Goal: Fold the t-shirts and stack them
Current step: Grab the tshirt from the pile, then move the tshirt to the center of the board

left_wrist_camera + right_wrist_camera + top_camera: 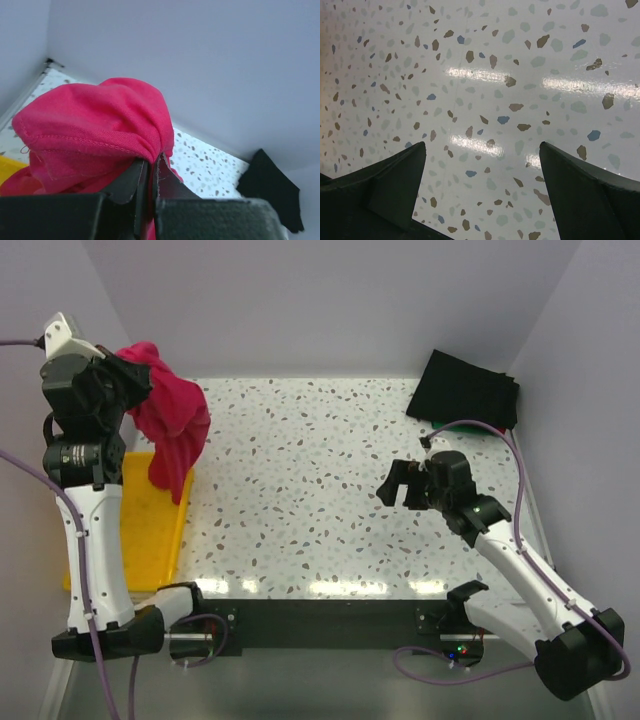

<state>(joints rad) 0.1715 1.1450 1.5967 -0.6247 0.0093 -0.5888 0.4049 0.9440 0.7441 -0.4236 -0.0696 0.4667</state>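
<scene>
A crimson-pink t-shirt (172, 425) hangs bunched from my left gripper (128, 375), lifted above the table's back left, its lower end dangling over the yellow tray (150, 530). In the left wrist view the jaws of the left gripper (153, 162) are shut on a fold of the pink t-shirt (95, 125). A folded black t-shirt (466, 390) lies at the back right corner with a green edge (500, 432) under it. My right gripper (400, 483) hovers open over the bare table, right of centre; its fingertips (417, 155) hold nothing.
The speckled white tabletop (310, 490) lies between the two arms. Grey walls enclose the back and both sides. The black t-shirt (272, 187) shows at the lower right of the left wrist view.
</scene>
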